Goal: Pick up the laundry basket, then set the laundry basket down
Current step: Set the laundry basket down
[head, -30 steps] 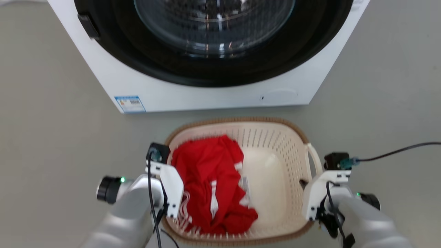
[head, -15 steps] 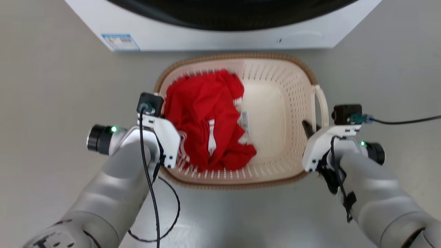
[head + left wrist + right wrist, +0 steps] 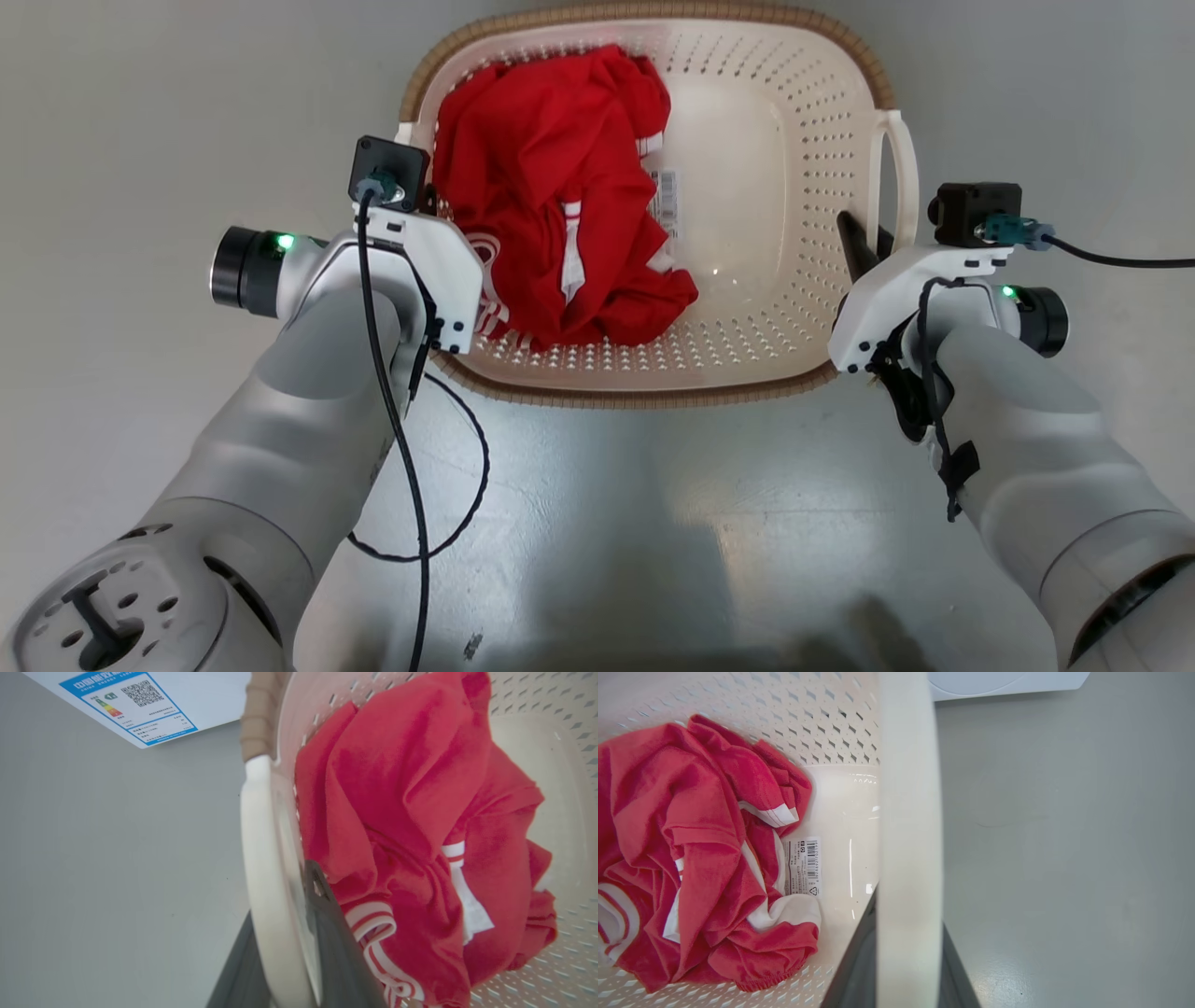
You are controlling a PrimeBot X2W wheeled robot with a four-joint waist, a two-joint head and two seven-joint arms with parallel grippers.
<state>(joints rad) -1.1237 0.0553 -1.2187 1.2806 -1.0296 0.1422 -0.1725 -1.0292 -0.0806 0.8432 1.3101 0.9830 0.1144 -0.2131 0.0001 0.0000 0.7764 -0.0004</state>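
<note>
Because the laundry basket (image 3: 794, 140) is stiff perforated plastic holding one red garment (image 3: 551, 168) (so probably light), its loop handles (image 3: 908, 788) suit lifting, and the left gripper (image 3: 280, 891) and right gripper (image 3: 909, 910) each pinch one, the basket sitting between them over the floor (image 3: 112, 112) near the washing machine (image 3: 994, 683).

Inside the laundry basket (image 3: 840, 149), the red garment (image 3: 551, 177) crowds the left half; the right half of its bottom lies bare, reachable from above. Both loop handles are taken: the left gripper (image 3: 280, 914) and right gripper (image 3: 909, 910) each have jaws either side of one. The floor (image 3: 112, 112) is open on both flanks. The washing machine (image 3: 219, 695) stands beyond the far end, and a black cable (image 3: 484, 467) loops near the front rim.
</note>
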